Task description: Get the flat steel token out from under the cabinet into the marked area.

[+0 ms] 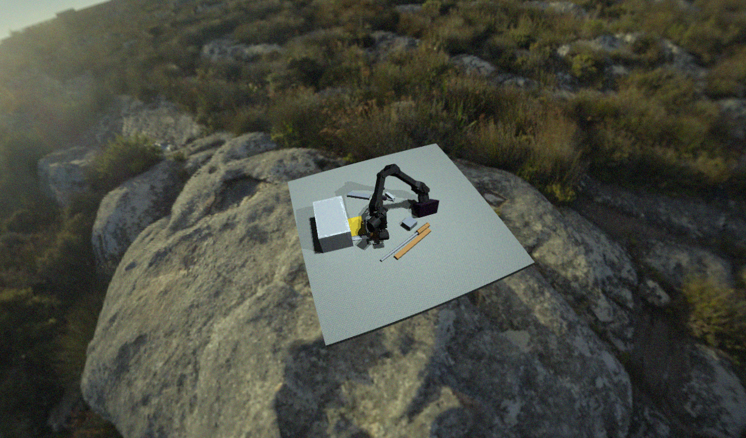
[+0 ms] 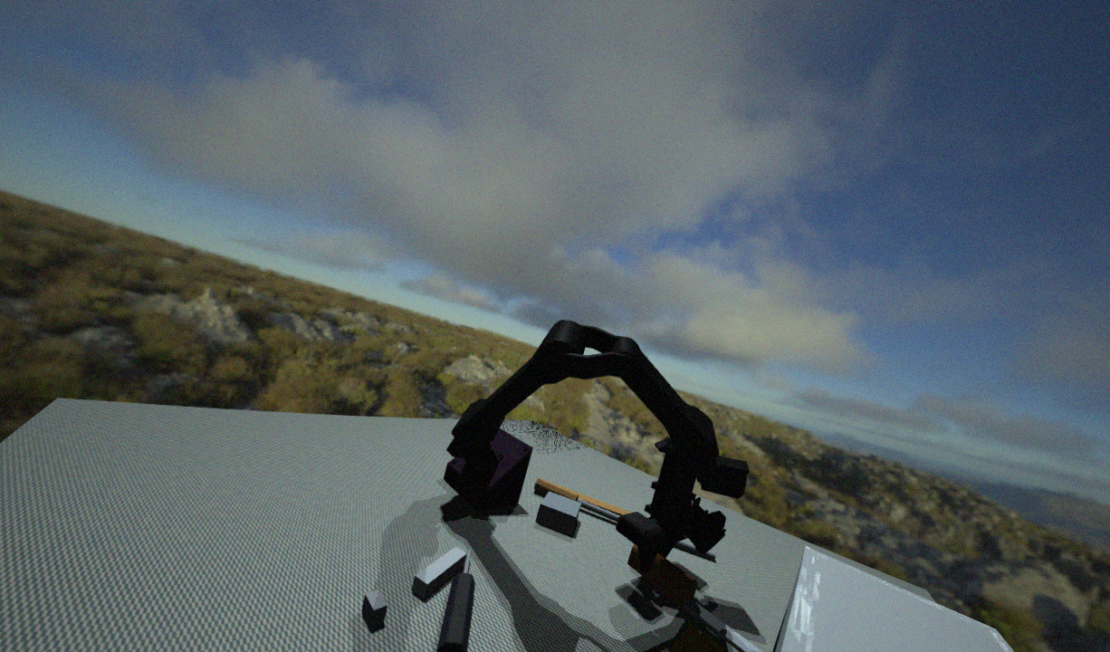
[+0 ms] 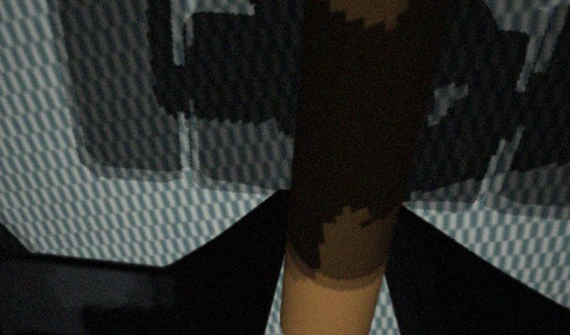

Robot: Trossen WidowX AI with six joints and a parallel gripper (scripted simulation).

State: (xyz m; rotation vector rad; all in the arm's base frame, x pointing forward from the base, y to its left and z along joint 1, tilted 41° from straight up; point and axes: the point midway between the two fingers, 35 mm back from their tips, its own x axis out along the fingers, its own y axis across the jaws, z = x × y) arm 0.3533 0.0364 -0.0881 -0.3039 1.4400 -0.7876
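My gripper [image 1: 376, 235] [image 2: 661, 567] [image 3: 334, 207] is shut on a brown round-handled tool [image 3: 331, 261] [image 2: 669, 580] and holds it low over the table. It is just in front of the white cabinet [image 1: 331, 223] [image 2: 858, 608], at the edge of the yellow marked area [image 1: 355, 225]. In the wrist view the tool runs up the middle between my two dark fingers, its far end in shadow. The steel token shows in no view.
A wooden stick [image 1: 412, 244] [image 2: 579, 494] and a thin grey rod [image 1: 396, 249] lie to the right of the gripper. A small grey block [image 1: 409, 222] [image 2: 559, 512] lies near the arm's base [image 1: 425, 207]. A grey bar [image 1: 358, 194], small blocks [image 2: 439, 571] and a dark cylinder [image 2: 457, 612] lie behind.
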